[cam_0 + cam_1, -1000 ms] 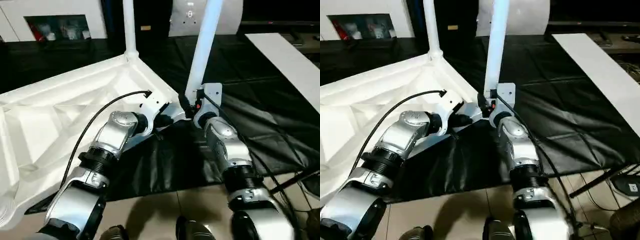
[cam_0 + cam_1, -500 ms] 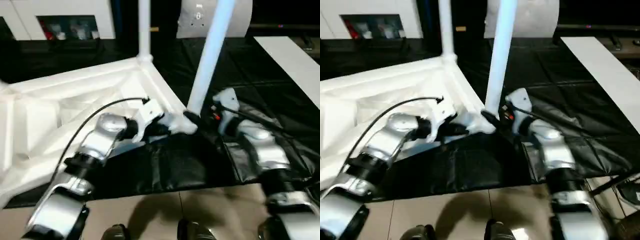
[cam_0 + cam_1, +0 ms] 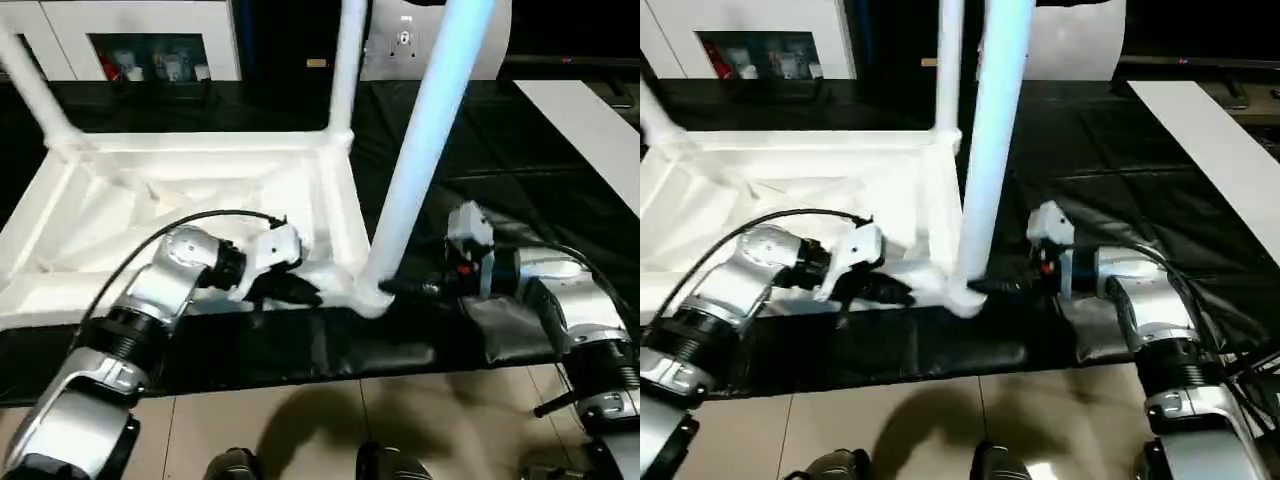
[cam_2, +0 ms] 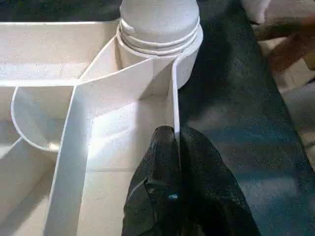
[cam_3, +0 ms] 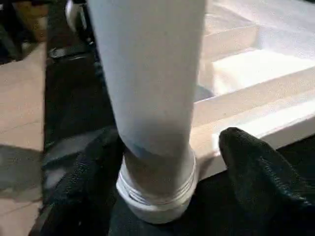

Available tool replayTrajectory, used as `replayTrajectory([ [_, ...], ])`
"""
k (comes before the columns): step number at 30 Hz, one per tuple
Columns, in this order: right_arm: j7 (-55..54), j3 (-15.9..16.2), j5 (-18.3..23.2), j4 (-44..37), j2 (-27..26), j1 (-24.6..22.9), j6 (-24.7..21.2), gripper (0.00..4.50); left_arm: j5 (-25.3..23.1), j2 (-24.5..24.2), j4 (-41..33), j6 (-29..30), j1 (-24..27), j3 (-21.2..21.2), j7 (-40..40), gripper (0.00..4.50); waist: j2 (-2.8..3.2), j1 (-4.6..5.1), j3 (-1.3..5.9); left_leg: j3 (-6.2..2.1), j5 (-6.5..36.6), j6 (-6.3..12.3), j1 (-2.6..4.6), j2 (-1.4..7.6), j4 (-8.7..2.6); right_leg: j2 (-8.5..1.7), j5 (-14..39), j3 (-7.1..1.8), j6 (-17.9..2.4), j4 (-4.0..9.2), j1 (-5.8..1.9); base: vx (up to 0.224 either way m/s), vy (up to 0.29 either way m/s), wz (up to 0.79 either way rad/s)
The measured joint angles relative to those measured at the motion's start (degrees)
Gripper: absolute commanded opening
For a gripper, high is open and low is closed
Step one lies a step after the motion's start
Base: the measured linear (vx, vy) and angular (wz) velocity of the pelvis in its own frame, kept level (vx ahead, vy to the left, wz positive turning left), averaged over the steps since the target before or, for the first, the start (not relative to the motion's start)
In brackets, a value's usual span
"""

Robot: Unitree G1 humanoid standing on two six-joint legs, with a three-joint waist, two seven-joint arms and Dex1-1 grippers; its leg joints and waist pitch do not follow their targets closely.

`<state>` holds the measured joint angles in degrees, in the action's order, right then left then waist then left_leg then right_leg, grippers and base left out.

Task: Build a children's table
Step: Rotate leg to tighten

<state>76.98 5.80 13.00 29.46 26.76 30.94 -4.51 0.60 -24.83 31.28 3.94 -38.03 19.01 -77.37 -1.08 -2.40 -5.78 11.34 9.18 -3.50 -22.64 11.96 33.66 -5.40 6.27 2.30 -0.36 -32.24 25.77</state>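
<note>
- Head view: the table top (image 3: 180,200) is laid upside down on the black-covered bench (image 3: 560,180), ribbed side up, presumably so that legs can be driven down into the corner sockets. Three legs are seen standing: the near leg (image 3: 425,150) rising straight ahead of the right hand, a second leg (image 3: 345,70) beyond it, and a third leg (image 3: 35,95) at the far corner on the left-hand side.
- The left hand (image 3: 305,290) is set on the near edge of the top, just beside the near corner; it is judged to be steadying the top while the leg is seated.
- The right hand (image 3: 400,288) is reached in level from the opposite side, at the foot of the near leg.
- Left wrist view: the left hand's fingers (image 4: 165,157) are pinched shut on the thin upright side wall of the top; the corner socket (image 4: 160,37), with the leg's ringed base in it, lies just ahead of the fingertips.
- Right wrist view: the right hand's fingers (image 5: 256,172) are spread apart to either side of the leg's base, which stands between them. Whether the pads press the leg cannot be told.
</note>
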Motion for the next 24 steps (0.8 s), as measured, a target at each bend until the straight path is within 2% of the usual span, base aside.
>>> replayTrajectory([
  [2,1.68,0.54,0.10,0.03,0.01,0.35,-0.42,2.88,0.00,-0.24,-0.04,-0.41,0.00,0.17,-1.02,0.00,0.00,-0.09,0.00,0.00,0.00,0.00,0.00,0.00,0.00,0.00,0.00,0.00,0.00,-0.01,0.00,0.000,0.000,0.00],
  [5,3.44,1.42,0.40,0.04,0.00,0.48,-0.48,2.78,0.23,-0.28,-0.10,-0.59,0.02,0.46,-1.90,0.00,0.00,-0.42,0.00,0.00,0.00,0.00,0.00,0.00,0.00,0.00,0.00,-0.01,0.00,-0.01,0.00,0.000,0.000,0.00],
  [8,4.24,1.78,0.40,0.14,-0.10,0.54,-0.48,2.45,0.33,-0.16,-0.12,-0.83,0.01,0.61,-2.14,0.00,-0.01,-0.76,0.00,0.02,0.00,0.00,0.00,0.00,0.00,-0.01,0.00,-0.02,-0.01,-0.01,0.00,0.000,0.000,0.00],
  [15,5.45,2.11,0.61,0.17,-0.19,0.62,-1.31,1.98,0.36,-0.13,-0.12,-1.25,0.02,0.71,-2.59,0.00,0.00,-0.94,0.00,0.03,0.00,0.00,0.01,0.01,-0.02,0.00,-0.03,0.01,-0.05,-0.05,0.00,0.000,0.000,0.00],
  [19,5.71,2.27,0.88,-0.15,-0.09,0.56,-2.09,1.90,0.42,-0.18,-0.12,-1.25,0.02,0.71,-2.96,0.00,0.00,-1.00,0.00,0.03,0.00,0.00,0.00,0.01,-0.02,0.00,-0.01,0.00,-0.01,-0.06,0.00,0.000,0.000,0.00],
  [24,2.73,1.07,1.63,-3.89,-0.50,-2.24,-4.61,1.89,0.90,1.02,-0.21,1.49,0.24,0.02,-1.89,0.00,0.00,-1.16,0.00,0.04,0.00,0.00,0.01,0.00,-0.01,-0.01,0.00,-0.04,0.00,-0.06,-0.01,0.000,0.000,0.00],
])
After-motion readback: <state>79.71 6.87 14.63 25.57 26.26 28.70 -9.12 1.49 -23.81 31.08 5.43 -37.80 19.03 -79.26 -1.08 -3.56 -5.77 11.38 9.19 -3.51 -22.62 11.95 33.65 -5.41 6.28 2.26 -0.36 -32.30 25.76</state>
